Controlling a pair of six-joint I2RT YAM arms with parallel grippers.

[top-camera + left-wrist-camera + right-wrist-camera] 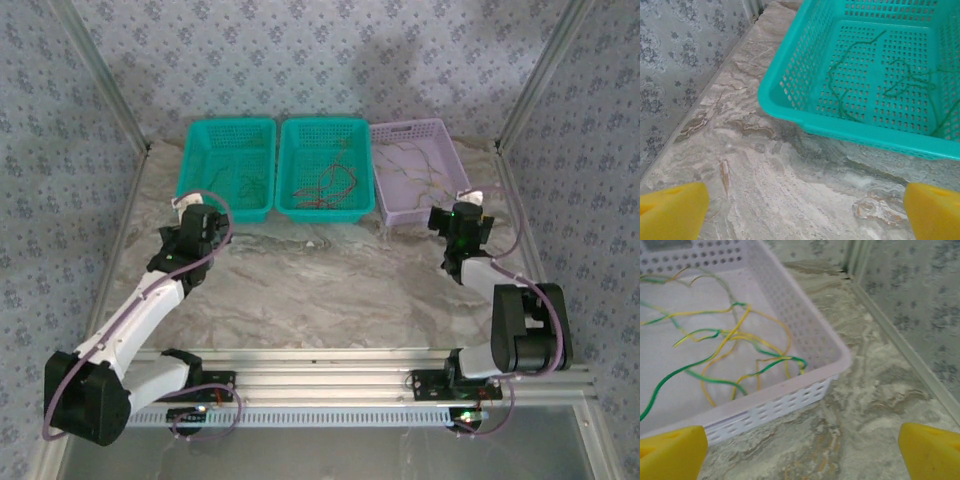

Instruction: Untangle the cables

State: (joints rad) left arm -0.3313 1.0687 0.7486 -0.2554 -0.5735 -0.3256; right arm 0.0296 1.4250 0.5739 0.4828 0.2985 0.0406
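The cables lie in three baskets at the back of the table. Green cables (900,82) curl on the floor of the left teal basket (227,168). Red cables (325,185) sit tangled in the middle teal basket (322,170). Yellow and green-yellow cables (735,337) spread inside the lilac basket (805,335). My left gripper (193,213) hovers open in front of the left basket's near corner, nothing between its yellow pads (670,210). Just off the lilac basket's near right corner, my right gripper (460,215) stands open and empty, with its yellow pads (932,452) wide apart.
The marble tabletop (320,290) stretches between the arms and the baskets. Patterned walls with metal frame posts (530,85) close in the left, right and back sides. An aluminium rail (320,385) runs along the near edge.
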